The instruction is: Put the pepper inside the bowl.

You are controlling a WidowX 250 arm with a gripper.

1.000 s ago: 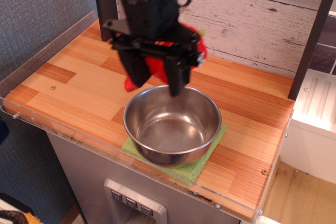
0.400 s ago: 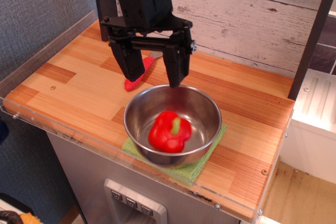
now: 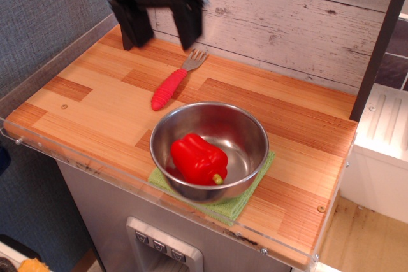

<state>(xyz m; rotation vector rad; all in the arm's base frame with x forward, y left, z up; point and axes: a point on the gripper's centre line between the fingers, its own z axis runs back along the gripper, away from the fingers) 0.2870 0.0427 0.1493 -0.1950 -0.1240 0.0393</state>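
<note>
The glossy red pepper [image 3: 198, 158] lies on its side inside the shiny steel bowl [image 3: 248, 133], stem pointing to the front right. The bowl stands on a green cloth near the counter's front edge. My gripper [image 3: 161, 36] is open and empty, raised high at the back left of the counter, well apart from the bowl. Its two black fingers [image 3: 190, 25] hang down with a wide gap between them, and they look blurred.
A fork with a red ribbed handle [image 3: 169, 88] lies on the wooden counter [image 3: 95, 93] behind the bowl. The green cloth [image 3: 234, 205] peeks out under the bowl. A plank wall runs along the back; a clear guard edges the front and right.
The pepper left my gripper and dropped into the bowl, then rolled onto its side. The open gripper rose and moved back and to the left, uncovering the fork.
</note>
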